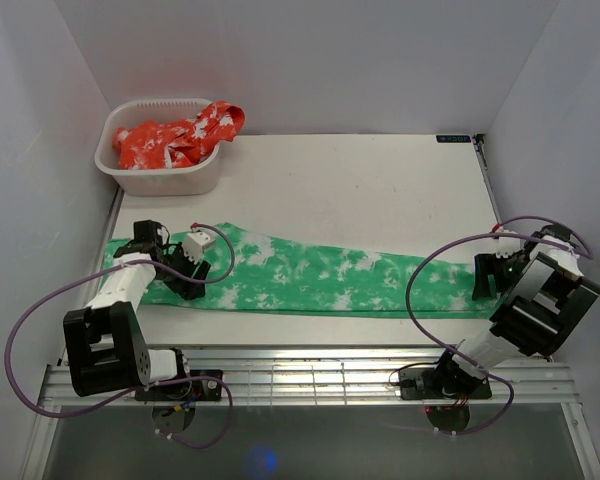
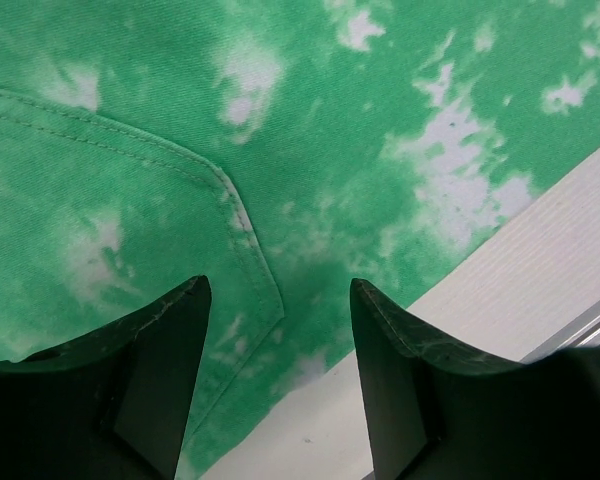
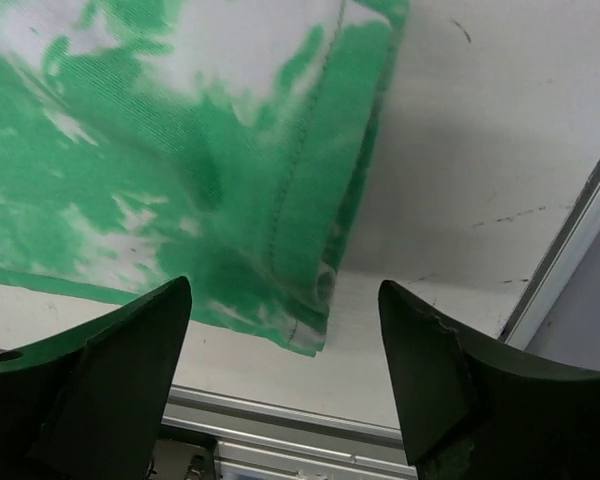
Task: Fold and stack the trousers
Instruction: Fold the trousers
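Over the waist end of the trousers, spread along the near edge of the table, the left gripper is held parted. The cloth is judged soft and limp, best pinched at the waist end and the hem. Over that hem, the right gripper is held parted, empty.

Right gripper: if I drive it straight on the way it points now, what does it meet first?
Probably the hemmed leg end of the bright green, white-blotched fabric trousers: the open right gripper points at it, near its corner. The white tabletop lies beyond that edge, so depth leaves some doubt.
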Controlling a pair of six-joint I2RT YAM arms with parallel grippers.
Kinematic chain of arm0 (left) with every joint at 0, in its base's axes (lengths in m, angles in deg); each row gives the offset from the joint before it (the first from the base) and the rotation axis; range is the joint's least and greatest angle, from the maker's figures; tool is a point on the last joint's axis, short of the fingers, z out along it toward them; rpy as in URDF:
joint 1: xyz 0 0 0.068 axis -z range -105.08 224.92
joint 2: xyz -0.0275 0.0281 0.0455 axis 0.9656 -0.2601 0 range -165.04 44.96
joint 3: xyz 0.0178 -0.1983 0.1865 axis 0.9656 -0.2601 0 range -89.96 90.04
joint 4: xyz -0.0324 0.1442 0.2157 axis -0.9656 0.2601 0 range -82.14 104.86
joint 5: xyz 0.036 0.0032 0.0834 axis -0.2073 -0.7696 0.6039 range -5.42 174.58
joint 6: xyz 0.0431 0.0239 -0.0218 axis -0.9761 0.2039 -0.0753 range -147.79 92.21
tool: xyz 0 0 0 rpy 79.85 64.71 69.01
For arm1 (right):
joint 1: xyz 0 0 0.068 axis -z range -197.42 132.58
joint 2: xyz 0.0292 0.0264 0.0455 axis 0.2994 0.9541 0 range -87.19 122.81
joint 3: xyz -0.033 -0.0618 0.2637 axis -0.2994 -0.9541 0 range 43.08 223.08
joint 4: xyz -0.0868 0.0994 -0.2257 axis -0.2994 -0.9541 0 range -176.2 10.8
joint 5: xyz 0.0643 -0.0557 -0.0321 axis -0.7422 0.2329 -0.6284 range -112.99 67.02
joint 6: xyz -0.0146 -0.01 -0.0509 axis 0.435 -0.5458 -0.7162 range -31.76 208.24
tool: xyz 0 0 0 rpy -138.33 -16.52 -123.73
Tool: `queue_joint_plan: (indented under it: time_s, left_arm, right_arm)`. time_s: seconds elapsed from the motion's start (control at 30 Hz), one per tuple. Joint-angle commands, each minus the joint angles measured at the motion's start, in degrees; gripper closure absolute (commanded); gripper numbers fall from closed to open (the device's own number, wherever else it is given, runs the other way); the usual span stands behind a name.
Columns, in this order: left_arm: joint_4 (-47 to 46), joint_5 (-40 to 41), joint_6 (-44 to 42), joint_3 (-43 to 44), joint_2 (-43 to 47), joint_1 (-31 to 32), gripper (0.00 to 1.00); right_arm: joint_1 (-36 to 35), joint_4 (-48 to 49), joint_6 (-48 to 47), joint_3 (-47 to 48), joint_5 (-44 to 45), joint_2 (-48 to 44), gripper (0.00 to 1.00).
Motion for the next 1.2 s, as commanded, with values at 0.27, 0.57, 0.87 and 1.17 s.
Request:
queue_joint_plan:
  time_s: [0.27,0.57,0.87,1.17]
  left_arm:
    - [-0.4,0.3,1.2,-2.3,3.9,0.0,0.31]
    - [4.2,-3.3,5.8,5.1,6.7,-1.5,0.29]
    - [2.5,4.4,7.2,4.3,-3.6,-6.6,0.44]
    - [-3.6,10.6,10.4,3.1,-17.0,-10.1,0.59]
  right_arm:
    - [5.1,-9.9,-1.8,5.1,-7.1,2.3,0.72]
    - [5.3,-14.5,-2.2,10.7,-9.0,3.3,0.92]
    - [5.5,-20.9,-2.6,15.6,-11.0,3.3,0.92]
    - [8.9,-23.0,-5.1,16.9,-6.6,4.0,0.92]
